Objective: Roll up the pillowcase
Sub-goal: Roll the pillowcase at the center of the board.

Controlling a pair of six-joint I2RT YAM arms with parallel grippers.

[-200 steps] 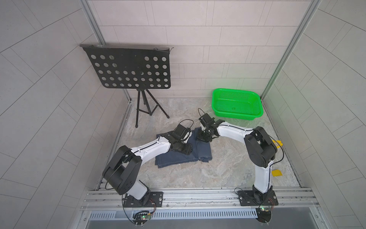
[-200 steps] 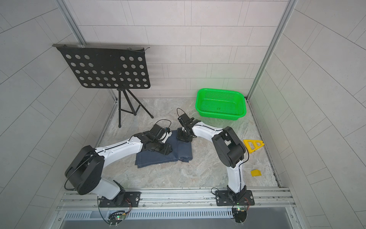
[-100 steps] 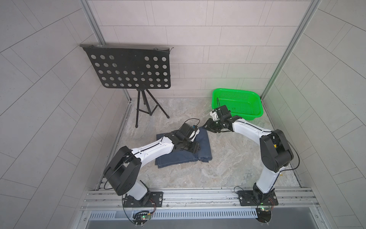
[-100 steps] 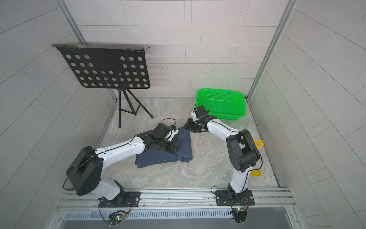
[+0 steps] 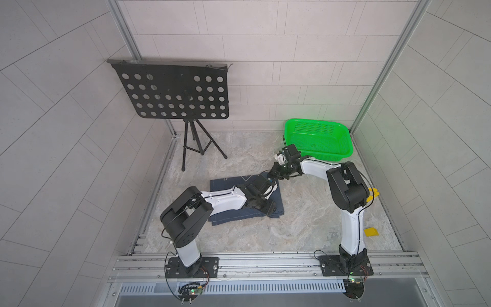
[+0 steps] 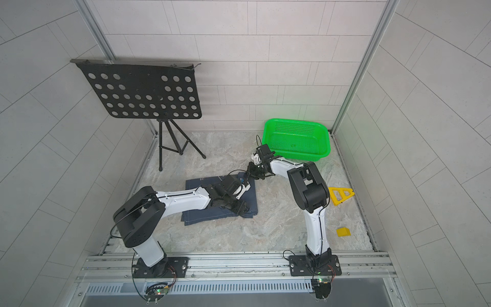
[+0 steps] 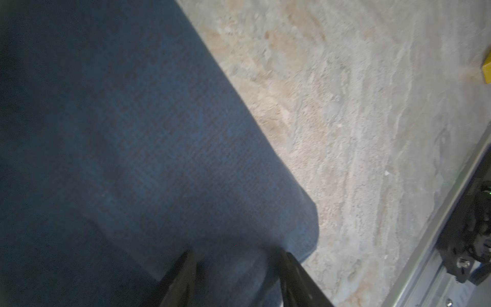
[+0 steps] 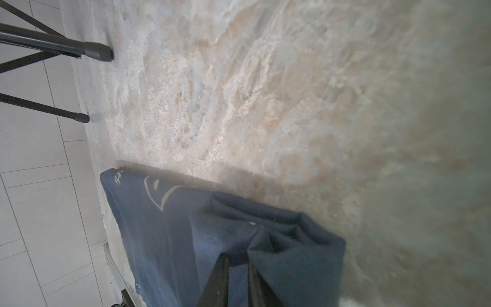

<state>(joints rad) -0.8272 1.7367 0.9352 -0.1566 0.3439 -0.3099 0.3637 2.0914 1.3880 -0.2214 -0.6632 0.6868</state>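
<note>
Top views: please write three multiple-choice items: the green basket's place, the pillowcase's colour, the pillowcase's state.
1. Where does the green basket stand? A) far right corner of the floor B) near left corner C) centre
2. What colour is the pillowcase? A) red B) dark blue C) white
3. How does the pillowcase lie? A) rolled tight B) mostly flat C) hanging
Key: 1 A, it stands by the back wall; 2 B, the cloth is navy; 3 B, no roll has formed.
</note>
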